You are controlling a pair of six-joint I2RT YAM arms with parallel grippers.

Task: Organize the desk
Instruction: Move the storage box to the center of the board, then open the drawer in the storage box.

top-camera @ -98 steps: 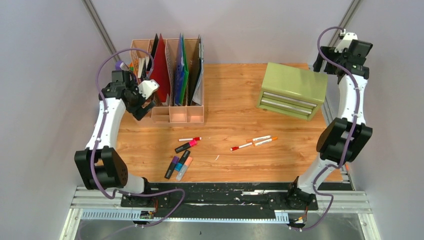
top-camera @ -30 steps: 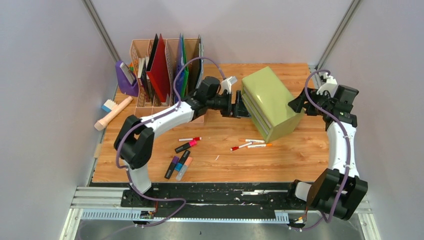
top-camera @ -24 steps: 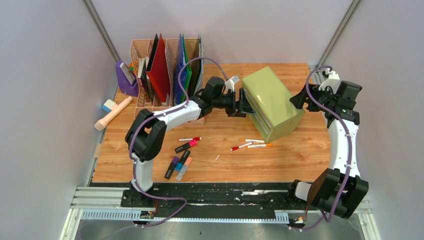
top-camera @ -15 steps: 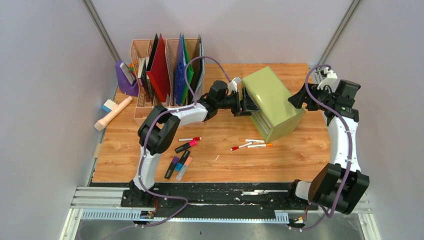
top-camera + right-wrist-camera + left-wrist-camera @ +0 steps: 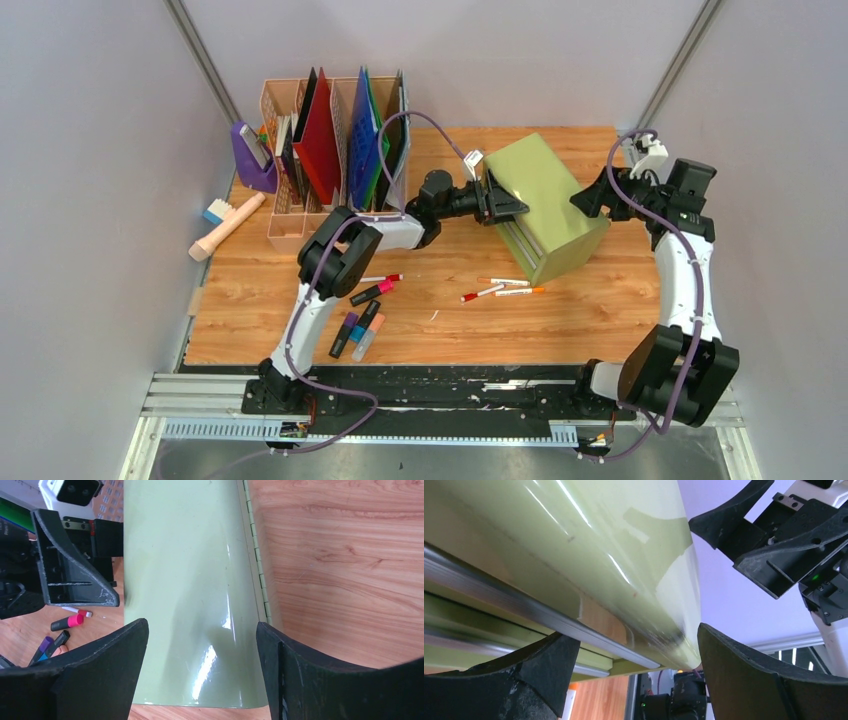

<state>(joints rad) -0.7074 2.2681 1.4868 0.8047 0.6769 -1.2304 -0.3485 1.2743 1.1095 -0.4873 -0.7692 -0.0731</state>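
The desk [image 5: 600,310] carries a green drawer cabinet [image 5: 545,195], turned diagonally at the back right. My left gripper [image 5: 497,200] stands open at the cabinet's upper left corner. In the left wrist view its fingers [image 5: 539,670] straddle the cabinet's [image 5: 574,545] top front edge and the silver drawer rail. My right gripper [image 5: 590,200] is open at the cabinet's right end. In the right wrist view it [image 5: 201,627] hovers over the glossy top [image 5: 185,555], one finger over each long side. Neither gripper holds anything.
A pink file organiser [image 5: 335,150] with folders stands at the back left, a purple holder [image 5: 252,155] beside it. A brush [image 5: 228,225] lies at the left edge. Thin markers [image 5: 497,291] and several highlighters [image 5: 360,330] lie on the front half of the desk.
The left arm has stretched further right and its gripper has closed in on the cabinet's corner. The right gripper has shifted slightly left toward the cabinet. The cabinet has hardly moved in the last second.
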